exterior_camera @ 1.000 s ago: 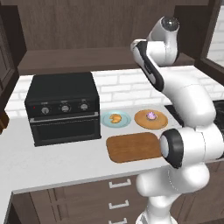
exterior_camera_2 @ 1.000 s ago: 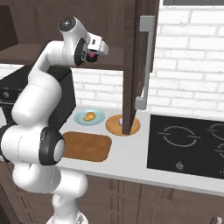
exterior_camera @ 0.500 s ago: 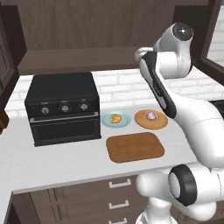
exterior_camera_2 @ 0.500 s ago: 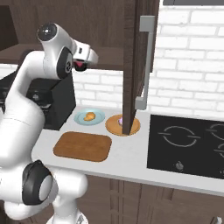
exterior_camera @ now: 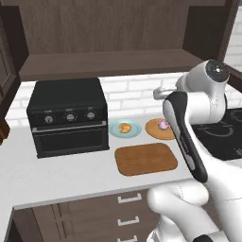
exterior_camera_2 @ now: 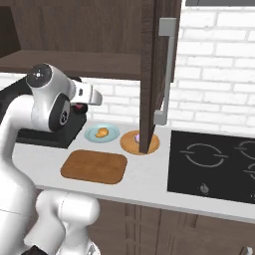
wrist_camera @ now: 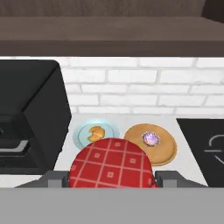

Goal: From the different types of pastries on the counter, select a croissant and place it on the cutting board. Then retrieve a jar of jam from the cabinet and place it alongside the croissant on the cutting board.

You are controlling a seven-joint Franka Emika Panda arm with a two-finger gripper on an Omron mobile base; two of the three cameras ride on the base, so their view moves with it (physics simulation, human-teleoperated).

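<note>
Red checkered jar of jam (wrist_camera: 111,164) sits pinched in the tool (wrist_camera: 111,178), croissant (wrist_camera: 96,133) on its blue plate (wrist_camera: 81,133) below.

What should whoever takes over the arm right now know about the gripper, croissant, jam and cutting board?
Gripper: shut on the jar of jam, held above the counter.
Croissant: on the blue plate, beside the frosted pastry on its wooden plate.
Cutting board: bare, in front of both plates.
Done: jam in hand.
Left: jam and croissant both onto the board.
</note>
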